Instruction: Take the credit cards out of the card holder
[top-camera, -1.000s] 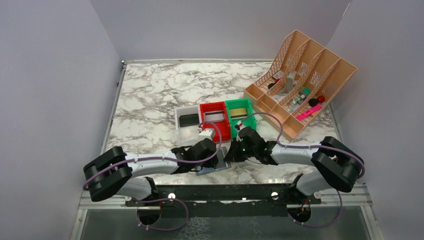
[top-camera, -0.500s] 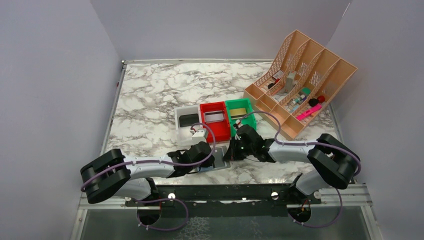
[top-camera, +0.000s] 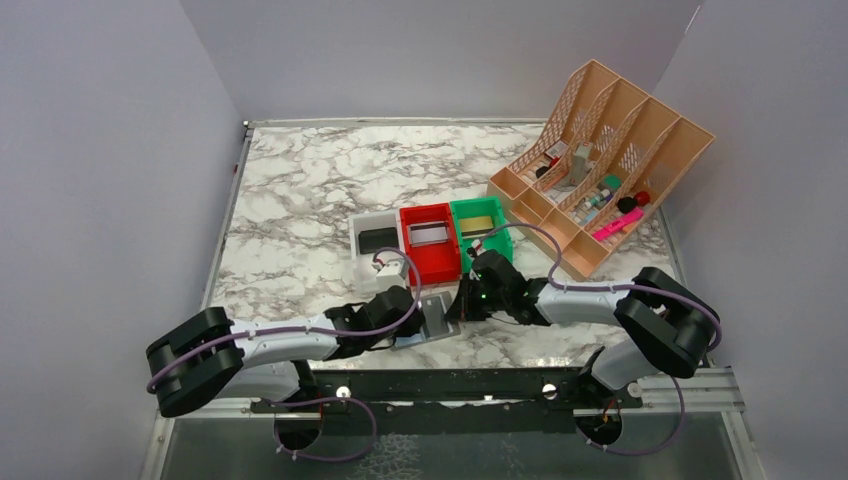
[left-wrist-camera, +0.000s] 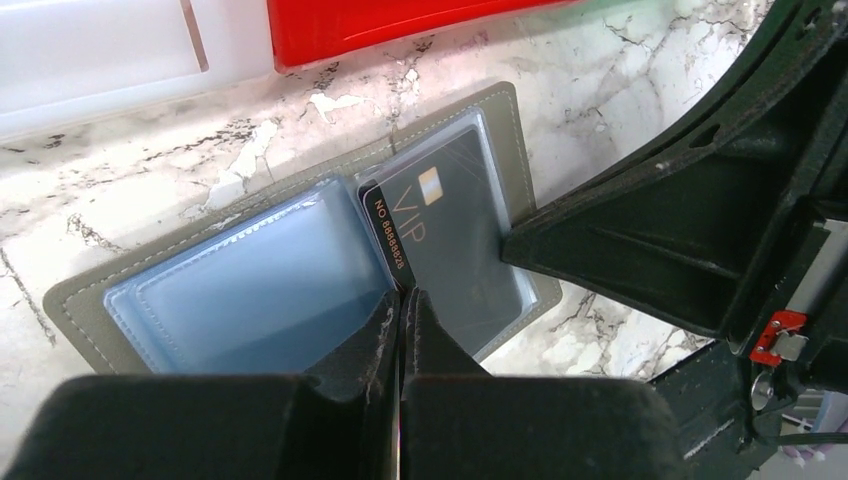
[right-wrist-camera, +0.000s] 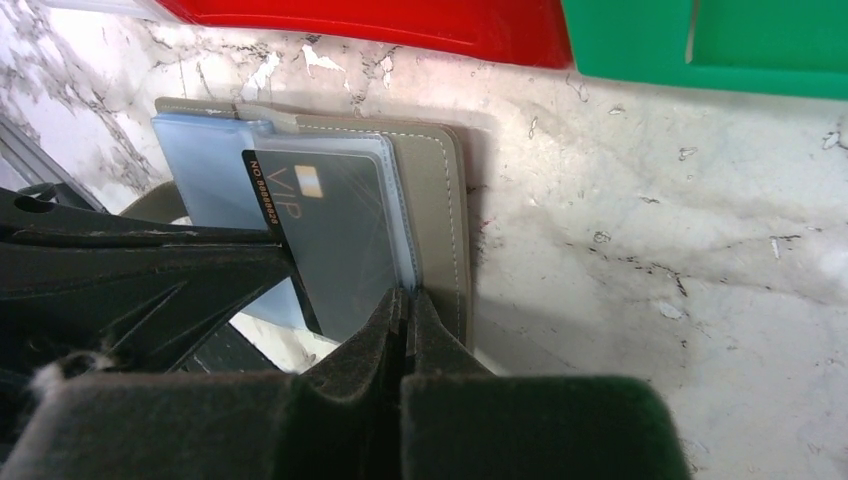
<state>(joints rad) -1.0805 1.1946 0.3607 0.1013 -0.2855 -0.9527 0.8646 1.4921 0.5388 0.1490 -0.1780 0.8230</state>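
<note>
Open card holder (left-wrist-camera: 72, 300): black card (left-wrist-camera: 450, 235) partly out of its sleeve toward 9 o'clock, corner apparently pinched by the closed left gripper (left-wrist-camera: 403, 297). The closed right gripper (right-wrist-camera: 405, 297) presses the holder's 3 o'clock edge. Removal unfinished.

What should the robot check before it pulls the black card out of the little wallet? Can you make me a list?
1. Card holder open and lying flat on the table: ok.
2. Black card poking out of its clear pocket: ok.
3. Left gripper shut right at the card's corner: ok.
4. Card really pinched between those fingers: cannot tell.
5. Right gripper shut at the holder's edge: ok. Whether it pins the holder down: cannot tell.
6. Blue panel bare, so the card can slide across it: ok.
</note>
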